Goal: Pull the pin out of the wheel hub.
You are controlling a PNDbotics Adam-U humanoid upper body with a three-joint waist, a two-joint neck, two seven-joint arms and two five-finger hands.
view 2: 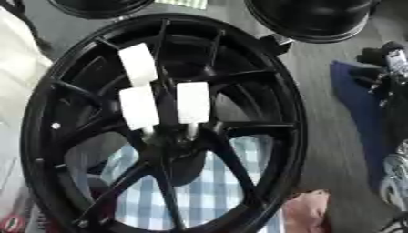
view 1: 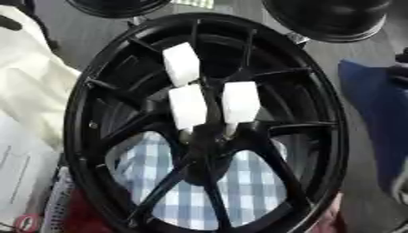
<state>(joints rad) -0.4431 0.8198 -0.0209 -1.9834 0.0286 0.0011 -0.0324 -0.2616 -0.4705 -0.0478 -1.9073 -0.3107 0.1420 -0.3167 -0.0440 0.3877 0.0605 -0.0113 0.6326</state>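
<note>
A large black spoked wheel hub (view 1: 95,91) fills both views. Three white block-headed pins stand near its centre: one higher up (view 1: 181,63), one at lower left (view 1: 188,107) and one at lower right (view 1: 240,102). The two lower pins show short metal stems going into the hub's centre (view 1: 206,141). A black and silver shape, which may be my right hand (view 2: 392,61), shows at the right edge, well apart from the wheel. My left hand just shows at the upper left edge.
Two other black wheels (view 1: 331,18) (view 1: 119,7) lie at the top. Blue-and-white checked cloth (view 1: 247,182) shows through the spokes. A blue surface (view 2: 354,109) lies to the right, white sheeting (view 1: 32,82) to the left, and something pink (view 2: 307,209) at the wheel's lower rim.
</note>
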